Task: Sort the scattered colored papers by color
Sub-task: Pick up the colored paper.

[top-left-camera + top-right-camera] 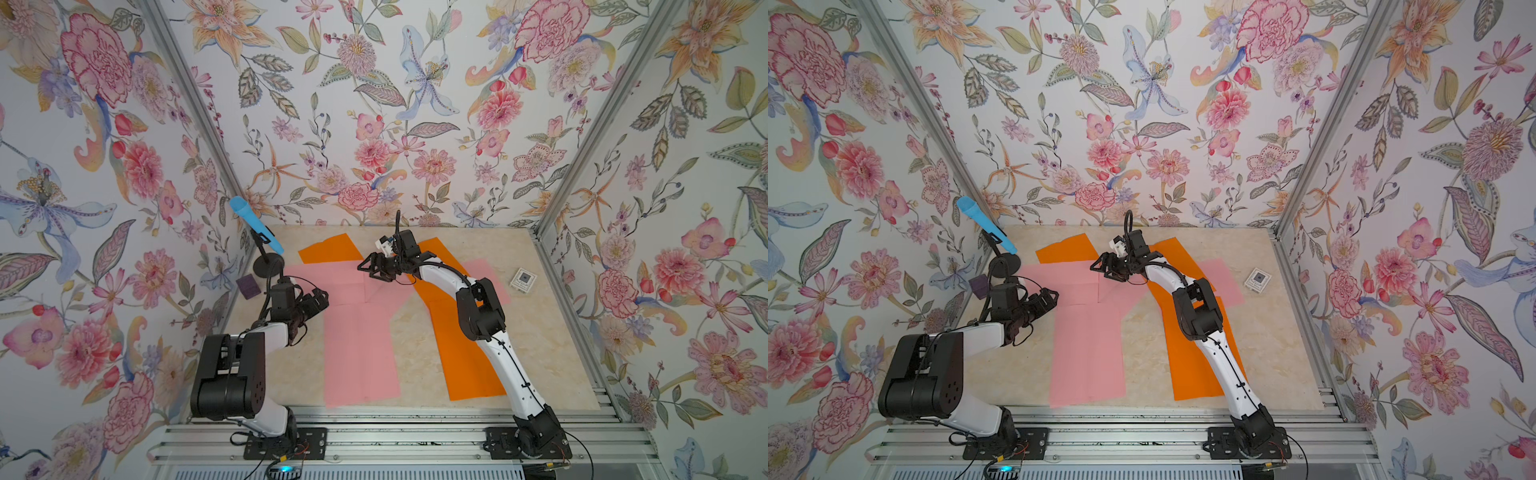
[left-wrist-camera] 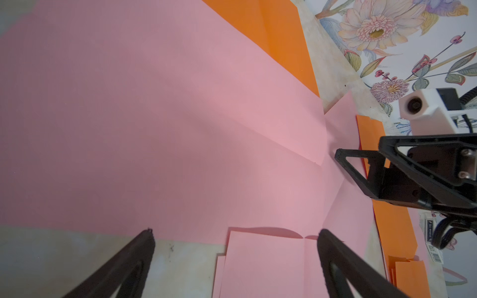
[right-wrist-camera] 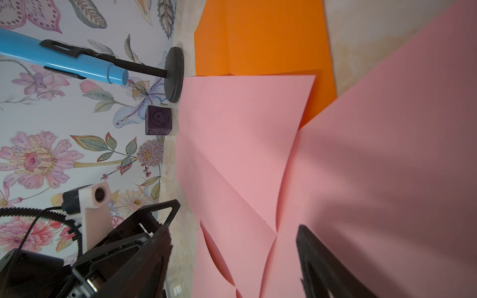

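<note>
In both top views the sheets are overlapping on the worktop (image 1: 544,353), so the count is uncertain. Three pink sheets (image 1: 361,357) are showing: one far and left of centre, one running near, and one peeking out at the right from under orange. Two orange sheets (image 1: 465,365) are showing: one far, and one long strip at the right that the right arm (image 1: 482,316) is partly hiding. The right gripper (image 1: 369,269) is hovering over the far pink sheet. The left gripper (image 1: 320,300) is hanging at the pink sheets' left edge. One block (image 1: 248,286) and one tube (image 1: 257,226) are standing far left, and one card (image 1: 523,281) is lying far right.

In the left wrist view the left fingers (image 2: 139,252) are standing apart over a pink edge and bare worktop. Pink is filling most of the frame and is being cut off at its borders.

In the right wrist view the right fingers (image 3: 308,247) are standing apart over creased pink. Whether they are touching it is unclear, and the stacked layers are too hard to count.
</note>
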Tool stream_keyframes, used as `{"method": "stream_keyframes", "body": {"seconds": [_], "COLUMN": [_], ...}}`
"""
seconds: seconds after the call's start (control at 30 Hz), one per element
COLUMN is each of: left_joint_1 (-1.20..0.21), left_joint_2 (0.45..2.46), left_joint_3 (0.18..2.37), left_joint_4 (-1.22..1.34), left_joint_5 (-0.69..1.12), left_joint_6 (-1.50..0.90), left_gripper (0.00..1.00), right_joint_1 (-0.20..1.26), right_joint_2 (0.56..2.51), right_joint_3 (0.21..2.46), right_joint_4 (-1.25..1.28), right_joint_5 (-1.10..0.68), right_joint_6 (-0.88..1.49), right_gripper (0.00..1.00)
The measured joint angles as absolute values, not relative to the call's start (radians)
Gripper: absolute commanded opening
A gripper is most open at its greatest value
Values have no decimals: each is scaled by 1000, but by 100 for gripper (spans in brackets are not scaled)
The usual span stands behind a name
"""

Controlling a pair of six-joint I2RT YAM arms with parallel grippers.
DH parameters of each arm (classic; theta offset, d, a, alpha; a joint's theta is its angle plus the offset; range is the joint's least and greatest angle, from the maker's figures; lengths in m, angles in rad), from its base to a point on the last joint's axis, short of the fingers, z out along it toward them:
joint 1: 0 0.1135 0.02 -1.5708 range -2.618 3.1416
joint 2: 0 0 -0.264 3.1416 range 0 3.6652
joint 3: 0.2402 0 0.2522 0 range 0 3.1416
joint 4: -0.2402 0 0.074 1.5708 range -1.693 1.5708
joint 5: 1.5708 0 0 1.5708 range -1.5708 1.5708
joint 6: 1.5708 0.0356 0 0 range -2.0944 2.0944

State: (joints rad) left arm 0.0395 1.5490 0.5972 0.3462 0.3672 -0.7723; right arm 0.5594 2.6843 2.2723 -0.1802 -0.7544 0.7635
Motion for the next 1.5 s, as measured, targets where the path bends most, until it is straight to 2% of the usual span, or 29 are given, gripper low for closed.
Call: {"method": "stream_keyframes", "body": {"seconds": [0.57, 0.77, 0.93, 1.13, 1.23, 1.43, 1.5], "left_joint_1": [39, 39, 39, 39, 39, 39, 39], "left_joint_2": [1667, 1676, 1679, 1685, 1685, 1685, 1685], "left_joint_3": [645, 649, 649, 649, 649, 649, 649], "left_joint_4": [406, 416, 424, 437, 437, 439, 439], "left_joint_5": [389, 391, 397, 416, 416, 420, 424], "left_joint_6": [-770, -770, -770, -773, -773, -774, -774], "left_gripper": [100, 100, 100, 100, 100, 100, 100], "right_joint_1": [565, 579, 582, 580, 580, 580, 579], "right_joint_2": [2784, 2832, 2838, 2838, 2836, 2836, 2836], "right_joint_3": [2376, 2441, 2441, 2440, 2439, 2440, 2444], "right_joint_4": [-54, -51, -51, -77, -86, -93, -93], "right_joint_5": [-790, -789, -789, -778, -770, -766, -764], "right_joint_6": [917, 944, 958, 945, 932, 937, 939], "right_gripper": [73, 68, 55, 56, 48, 18, 15]}}
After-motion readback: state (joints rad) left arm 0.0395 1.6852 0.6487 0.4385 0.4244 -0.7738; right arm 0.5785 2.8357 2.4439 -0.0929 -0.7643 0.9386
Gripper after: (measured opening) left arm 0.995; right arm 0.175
